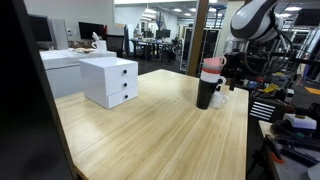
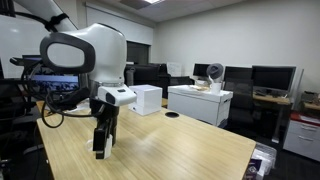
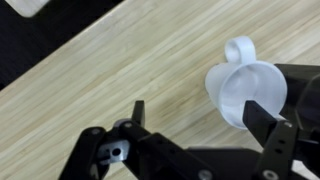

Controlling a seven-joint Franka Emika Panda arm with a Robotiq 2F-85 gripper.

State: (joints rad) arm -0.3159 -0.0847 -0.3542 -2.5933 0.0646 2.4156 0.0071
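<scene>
Black Robotiq gripper (image 3: 197, 110) hovering over the pale wooden table (image 3: 110, 60), jaws standing apart, small white translucent plastic mug (image 3: 243, 88) sitting upright just inside one finger; probably light, stiff and slippery, so best gripped across the body wall.

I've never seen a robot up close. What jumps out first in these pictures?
The big white robot arm bends over a pale wooden table, its black gripper open low over the tabletop. In the wrist view a small white cup with a handle sits by one finger. A white three-drawer box stands farther along the table.
</scene>
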